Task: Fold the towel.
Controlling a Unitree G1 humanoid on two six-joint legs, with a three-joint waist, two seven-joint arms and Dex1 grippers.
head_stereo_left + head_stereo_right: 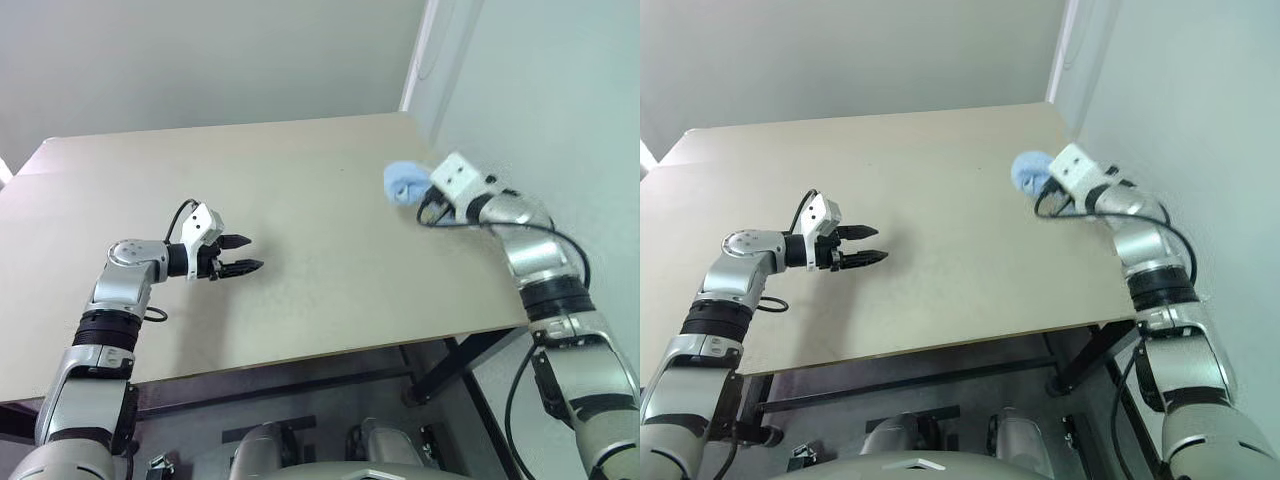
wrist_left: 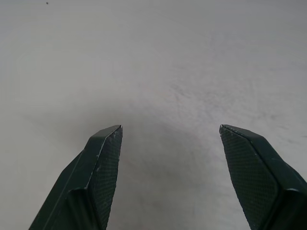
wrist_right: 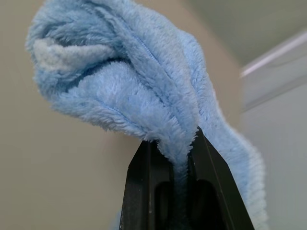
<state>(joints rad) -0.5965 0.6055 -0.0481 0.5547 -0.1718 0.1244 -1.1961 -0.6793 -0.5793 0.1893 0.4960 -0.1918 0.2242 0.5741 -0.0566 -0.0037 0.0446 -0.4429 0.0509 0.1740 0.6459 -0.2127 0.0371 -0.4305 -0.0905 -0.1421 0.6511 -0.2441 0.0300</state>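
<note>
Nearest to us, our left gripper (image 1: 248, 254) hangs over the bare middle of the beige rectangular table (image 1: 300, 180), its two black fingers (image 2: 103, 167) spread wide with nothing between them. Toward the table's far right corner, our right gripper (image 3: 175, 148) pinches the light blue fluffy terry towel (image 3: 124, 91), which bunches into a soft lump well above the tabletop. We judge it light, limp and not slippery; it will sag wherever unsupported, so we should take it by two corners along the stitched edge. Most of its outline is wadded up, so corners, loop and mark are hard to find, and the right fingertips are buried in pile.
</note>
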